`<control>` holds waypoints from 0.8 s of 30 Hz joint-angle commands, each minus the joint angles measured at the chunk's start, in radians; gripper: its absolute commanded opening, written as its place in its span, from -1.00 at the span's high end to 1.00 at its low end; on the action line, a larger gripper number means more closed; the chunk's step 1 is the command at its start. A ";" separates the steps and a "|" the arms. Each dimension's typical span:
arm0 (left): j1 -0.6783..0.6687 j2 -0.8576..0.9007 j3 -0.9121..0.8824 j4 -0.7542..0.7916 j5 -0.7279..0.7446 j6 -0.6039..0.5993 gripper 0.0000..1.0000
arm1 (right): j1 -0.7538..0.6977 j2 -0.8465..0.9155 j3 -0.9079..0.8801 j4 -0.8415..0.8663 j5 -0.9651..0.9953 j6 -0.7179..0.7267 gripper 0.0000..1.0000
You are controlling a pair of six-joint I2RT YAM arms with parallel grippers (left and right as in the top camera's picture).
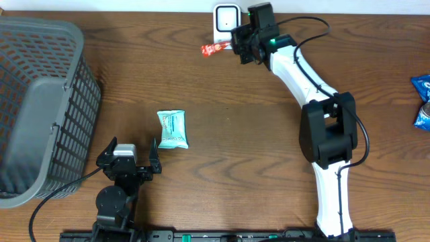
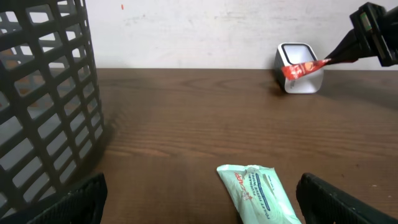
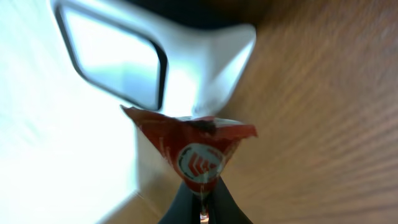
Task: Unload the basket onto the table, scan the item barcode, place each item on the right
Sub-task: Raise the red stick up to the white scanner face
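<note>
Overhead view: dark wood-grain table with both arms at the near edge. The right arm, white with black joints, reaches to the far edge. Its right gripper has the fingers pressed together, pinching one end of a small red foil sachet.

The sachet sticks out sideways from the fingertips and is off the table surface. It sits just in front of a white box-shaped barcode scanner with a dark window, which stands at the far edge. The gripper body overlaps the scanner's right side in this view.

Right wrist view: the sachet's flared top edge crosses the scanner's lower corner. The scanner window lies up and to the left of it. I cannot tell whether the sachet and scanner touch. The picture is blurred, and no barcode can be made out on the sachet.

Left wrist view: the sachet covers part of the scanner's face.

Left gripper: fingers spread wide, holding nothing, raised over the near-left part of the table.

Other items:
- A pale green plastic wipes packet lies flat just beyond the left gripper's fingertips, well apart from the scanner.
- A grey plastic lattice basket takes up the left side, near the left arm.
- Two blue snack packets lie at the right edge, partly cut off by the frame.
</note>
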 commanded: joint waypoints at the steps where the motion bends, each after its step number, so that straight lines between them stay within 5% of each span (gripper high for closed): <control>1: 0.001 0.000 -0.032 -0.013 -0.005 -0.001 -0.96 | -0.023 0.026 0.009 0.048 0.076 0.141 0.97; 24: 0.001 0.000 -0.032 -0.013 -0.005 -0.001 -0.96 | -0.065 0.058 0.011 0.121 0.192 0.435 0.97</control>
